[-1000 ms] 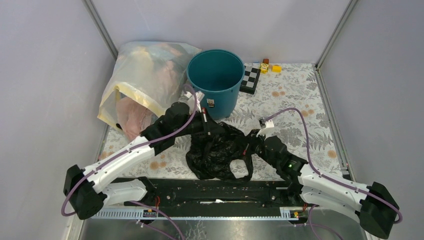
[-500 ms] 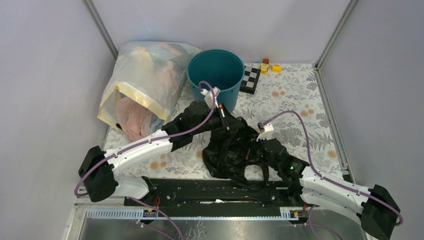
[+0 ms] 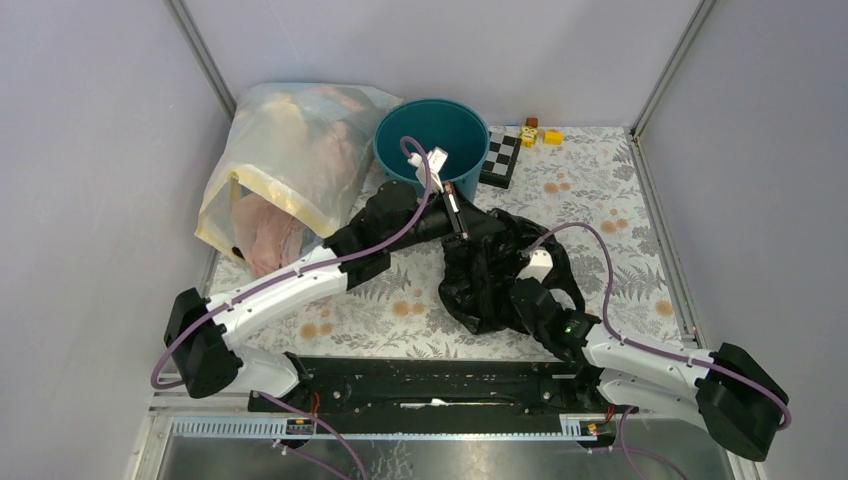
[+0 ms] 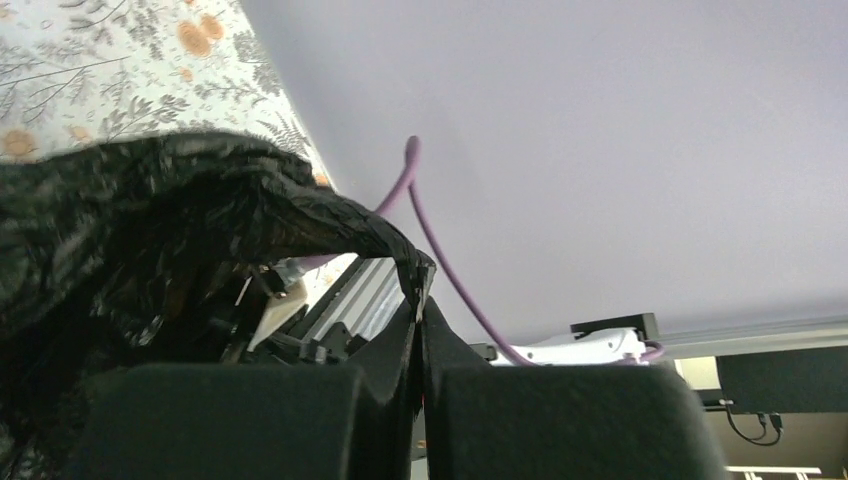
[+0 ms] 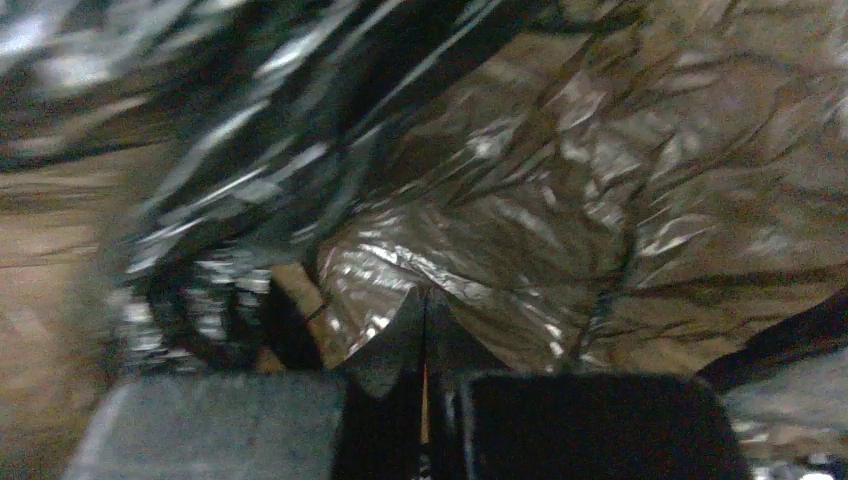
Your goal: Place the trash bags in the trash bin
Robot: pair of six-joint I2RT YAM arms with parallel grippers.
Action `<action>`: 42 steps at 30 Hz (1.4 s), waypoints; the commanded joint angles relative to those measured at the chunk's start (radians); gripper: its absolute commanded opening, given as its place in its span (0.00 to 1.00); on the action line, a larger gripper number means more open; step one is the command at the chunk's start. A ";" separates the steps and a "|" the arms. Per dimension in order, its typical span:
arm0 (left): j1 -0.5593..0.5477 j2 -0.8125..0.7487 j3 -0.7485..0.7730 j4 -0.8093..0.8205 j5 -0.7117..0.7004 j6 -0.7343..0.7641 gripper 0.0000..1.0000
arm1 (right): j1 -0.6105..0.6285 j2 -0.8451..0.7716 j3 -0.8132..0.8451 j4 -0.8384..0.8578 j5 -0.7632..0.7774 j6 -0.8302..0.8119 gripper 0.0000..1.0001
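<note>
Partly buried right gripper (image 5: pixel 425 325), black trash bag (image 3: pixel 490 265) pinched, blurred folds

A robot-lab test booth: grey panel walls (image 3: pixel 100 150) on aluminium posts (image 3: pixel 205 55) enclose a floral-clothed desk (image 3: pixel 620 190), with a black-and-white checkered board (image 3: pixel 501 156) just beside the round teal plastic bucket (image 3: pixel 432 140)

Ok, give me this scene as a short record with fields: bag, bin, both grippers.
trash bin: teal, upright, at the back
trash bag: black, crumpled, in front of the bin, not in it
left gripper: shut on the trash bag's edge
right gripper: shut on the trash bag
beside the bin: clothes bag left, checkerboard right
</note>
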 commanded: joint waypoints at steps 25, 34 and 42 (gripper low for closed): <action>-0.023 -0.081 0.323 -0.413 0.046 0.264 0.00 | 0.006 -0.283 0.120 -0.357 0.184 -0.004 0.00; -0.094 0.020 0.322 -0.351 0.090 0.264 0.00 | 0.006 -0.320 0.126 -0.157 0.063 -0.182 0.00; -0.104 0.014 0.274 -0.297 0.090 0.236 0.00 | 0.003 -0.098 0.194 -0.210 0.268 -0.071 0.00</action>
